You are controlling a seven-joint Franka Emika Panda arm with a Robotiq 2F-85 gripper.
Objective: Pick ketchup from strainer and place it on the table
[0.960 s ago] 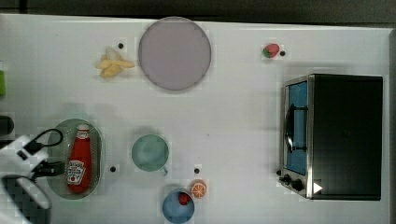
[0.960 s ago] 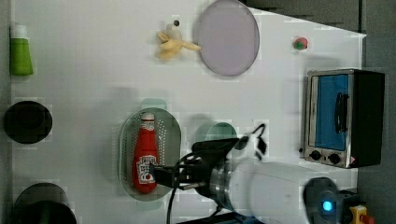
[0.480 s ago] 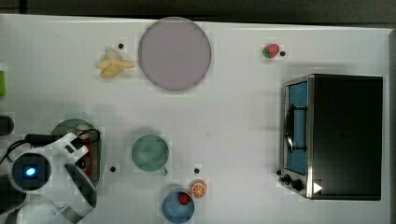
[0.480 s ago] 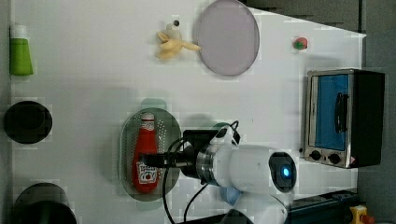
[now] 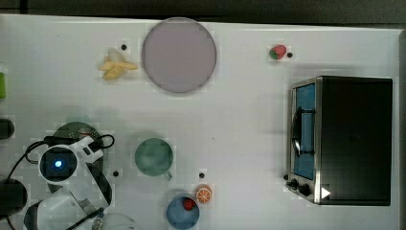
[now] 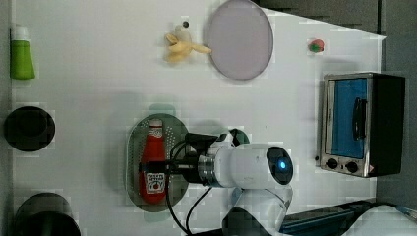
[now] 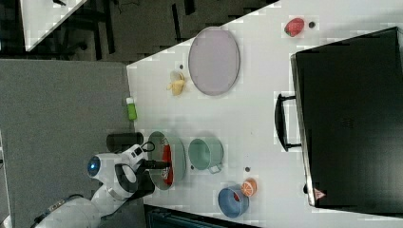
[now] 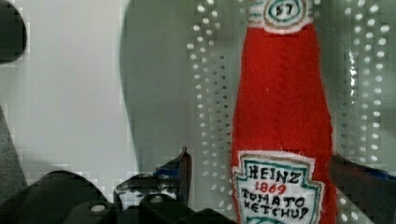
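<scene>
Both fingers now straddle the ketchup [image 8: 280,116]; gripper [image 8: 261,186] lower than before

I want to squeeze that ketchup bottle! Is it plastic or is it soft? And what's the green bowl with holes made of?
The ketchup looks soft: red felt or cloth, matte, with a seam down its front and a label that seems stitched on. Probably a toy. The strainer looks like pale green plastic, smooth and slightly glossy, with neat rows of small round holes; light glints off one side.

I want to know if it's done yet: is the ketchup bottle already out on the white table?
No, in the left view the ketchup lies inside the strainer, with the open gripper over it.
</scene>
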